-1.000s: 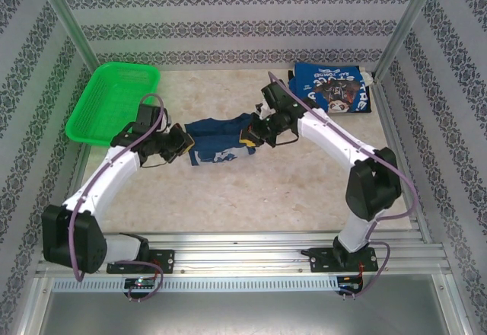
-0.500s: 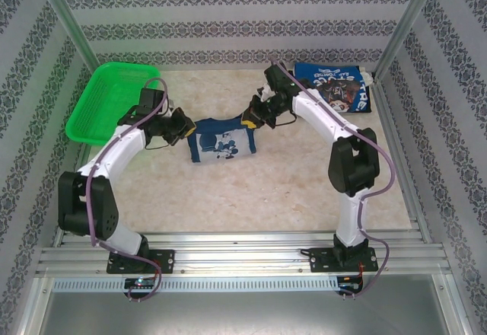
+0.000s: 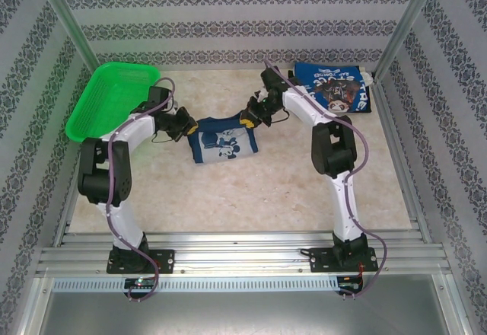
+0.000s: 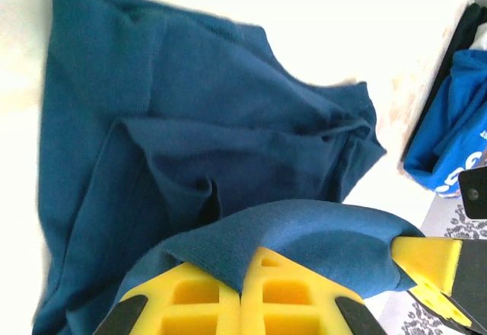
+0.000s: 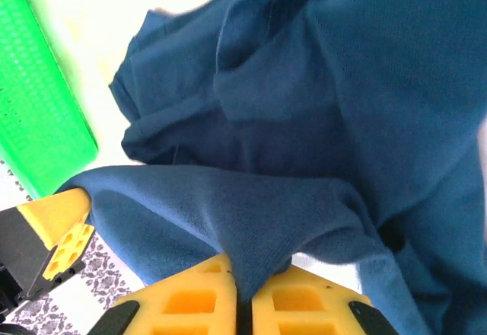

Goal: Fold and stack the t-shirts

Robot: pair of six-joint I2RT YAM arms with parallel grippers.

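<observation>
My left fingers (image 4: 242, 289) and my right fingers (image 5: 242, 298) are each clamped on a fold of the navy t-shirt (image 3: 224, 141), which stretches between them.

Robotics lab test cell, not a lived-in room. Enclosure framed by bare aluminium posts (image 3: 62, 15) at the far corners. Walls (image 3: 228, 34) are flat panels printed with repeating dark ornamental bands, wallpaper-like. Table (image 3: 251, 198) topped with a pale, marble-patterned sheet. Near edge carries slotted aluminium rails (image 3: 243, 253); two white-and-black robot arms (image 3: 135, 131) bolted there on black base plates. Purple cables (image 3: 157, 275) run exposed along the arms to the rails.
</observation>
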